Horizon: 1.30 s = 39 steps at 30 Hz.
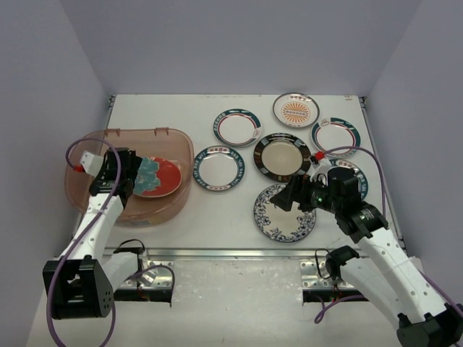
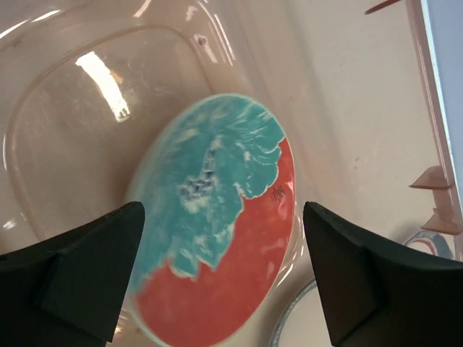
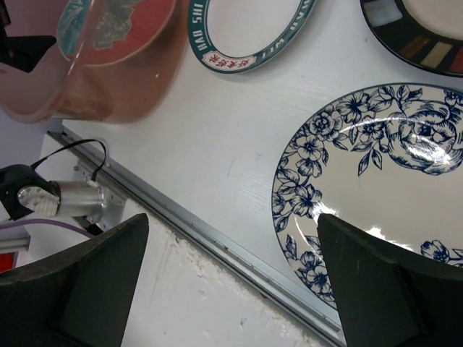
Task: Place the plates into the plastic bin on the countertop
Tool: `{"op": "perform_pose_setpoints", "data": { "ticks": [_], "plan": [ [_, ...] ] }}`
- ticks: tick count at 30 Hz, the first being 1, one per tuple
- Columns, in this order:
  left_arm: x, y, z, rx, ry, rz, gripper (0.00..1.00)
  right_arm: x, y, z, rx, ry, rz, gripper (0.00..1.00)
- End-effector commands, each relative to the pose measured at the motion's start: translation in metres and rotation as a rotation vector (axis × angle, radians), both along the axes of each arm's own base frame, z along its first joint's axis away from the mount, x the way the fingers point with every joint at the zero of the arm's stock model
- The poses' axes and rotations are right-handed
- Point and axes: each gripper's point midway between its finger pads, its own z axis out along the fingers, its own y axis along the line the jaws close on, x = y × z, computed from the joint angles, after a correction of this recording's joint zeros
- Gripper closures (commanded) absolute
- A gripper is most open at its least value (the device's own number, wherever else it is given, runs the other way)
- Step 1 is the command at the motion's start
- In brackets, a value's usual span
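The left gripper (image 2: pixel 223 213) hangs over the plastic bin (image 1: pixel 145 135) at the left of the top view, jaws spread wide and gripping nothing. Below it, 1 red-and-teal plate (image 1: pixel 160 177) lies inside the bin, toward its right side. The right gripper (image 3: pixel 233 217) is also wide open and empty, above the left edge of the blue floral plate (image 3: pixel 376 159), which rests on the countertop (image 1: pixel 224 210) at lower centre-right, below the dark-rimmed plate (image 1: pixel 282 156)

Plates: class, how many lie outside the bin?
7: sunburst plate rear, three teal-rimmed plates around the dark-rimmed plate, blue floral plate nearest, one plate half-hidden under the right arm.
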Motion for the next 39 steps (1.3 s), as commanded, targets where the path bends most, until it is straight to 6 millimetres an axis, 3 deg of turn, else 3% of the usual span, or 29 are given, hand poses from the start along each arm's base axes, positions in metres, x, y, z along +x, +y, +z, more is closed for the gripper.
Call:
{"op": "perform_pose_setpoints", "data": {
  "ticks": [1, 4, 6, 8, 12, 15, 17, 20, 22, 24, 26, 32, 34, 36, 39],
  "plan": [
    [0.027, -0.003, 0.016, 0.005, -0.049, -0.080, 0.00, 0.007, -0.008, -0.023, -0.038, 0.048, -0.067, 0.01],
    [0.030, -0.009, 0.010, -0.003, 0.030, -0.141, 0.00, 0.010, -0.012, -0.034, -0.059, 0.090, -0.111, 0.01],
    [0.034, -0.018, 0.017, -0.011, 0.050, -0.216, 0.00, 0.014, -0.020, -0.039, -0.076, 0.112, -0.176, 0.01],
    [0.038, -0.024, 0.045, 0.006, 0.006, -0.272, 0.00, 0.019, -0.037, -0.043, -0.115, 0.118, -0.289, 0.01],
    [0.040, -0.054, 0.109, 0.051, -0.154, -0.478, 0.00, 0.017, -0.047, -0.041, -0.140, 0.078, -0.317, 0.01],
    [0.034, -0.117, 0.177, 0.064, -0.355, -0.759, 0.00, 0.013, -0.053, -0.020, -0.155, 0.009, -0.309, 0.01],
    [0.025, -0.177, 0.197, 0.048, -0.409, -0.928, 0.00, 0.013, -0.061, 0.003, -0.168, -0.057, -0.327, 0.01],
    [-0.005, -0.281, 0.199, 0.023, -0.410, -1.185, 0.00, 0.007, -0.075, 0.029, -0.192, -0.119, -0.363, 0.01],
    [-0.007, -0.327, 0.173, 0.022, -0.339, -1.281, 0.00, 0.003, -0.080, 0.054, -0.187, -0.180, -0.370, 0.01],
    [-0.013, -0.369, 0.145, -0.014, -0.313, -1.403, 0.00, -0.005, -0.089, 0.064, -0.206, -0.203, -0.386, 0.01],
    [-0.013, -0.390, 0.111, -0.048, -0.280, -1.458, 0.00, -0.014, -0.095, 0.079, -0.199, -0.237, -0.396, 0.01],
    [-0.027, -0.437, 0.004, -0.101, -0.068, -1.586, 0.00, -0.037, -0.096, 0.097, -0.146, -0.347, -0.349, 0.01],
    [-0.031, -0.448, -0.010, -0.136, -0.050, -1.623, 0.00, -0.039, -0.095, 0.096, -0.146, -0.353, -0.332, 0.01],
    [-0.038, -0.456, -0.041, -0.189, 0.010, -1.657, 0.00, -0.042, -0.089, 0.092, -0.142, -0.343, -0.291, 0.01],
    [-0.042, -0.454, -0.067, -0.206, 0.065, -1.649, 0.01, -0.044, -0.082, 0.090, -0.130, -0.340, -0.253, 0.01]
  ]
}}
